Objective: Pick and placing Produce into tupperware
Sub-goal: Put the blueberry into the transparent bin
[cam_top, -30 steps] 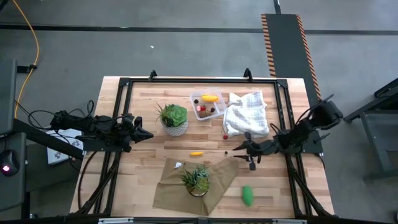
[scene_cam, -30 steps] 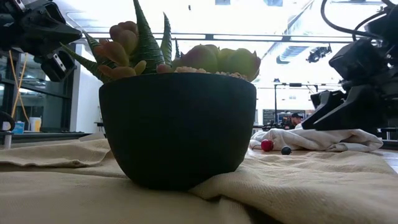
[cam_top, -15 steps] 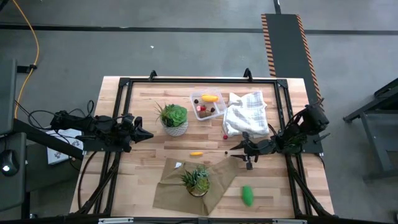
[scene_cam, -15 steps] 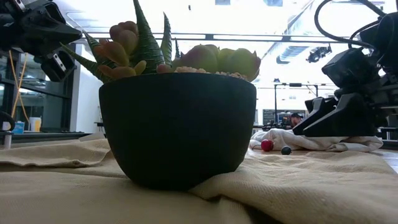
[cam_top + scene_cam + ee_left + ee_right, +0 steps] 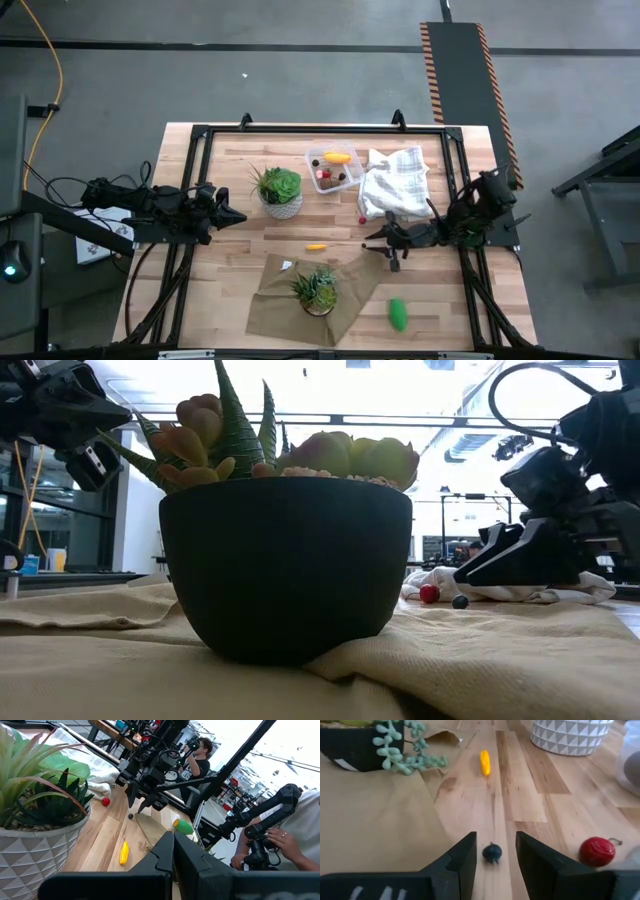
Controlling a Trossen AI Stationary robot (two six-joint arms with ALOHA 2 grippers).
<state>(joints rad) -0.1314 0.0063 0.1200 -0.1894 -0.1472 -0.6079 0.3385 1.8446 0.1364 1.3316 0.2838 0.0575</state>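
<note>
Two arms over a wooden table, so biggest stuff first. Tan cloth sits in the lower middle of the high view with a dark-potted succulent on it, and a white towel is bunched up in the upper right of the tabletop. A second plant in a white patterned pot stands left of centre.

The tupperware is near the top middle, between that white pot and the towel — it already has a yellow piece plus some reddish and brown bits in it.

Loose produce: a green piece at the lower right, a yellow oblong mid-table, a red berry just off the towel's lower left corner, and a tiny dark berry right by the cloth's edge.

Right gripper is down low at that dark berry, fingers spread on either side of it, not pinching it. Left gripper hangs at the left edge of the table, fingers pressed together, holding nothing.
</note>
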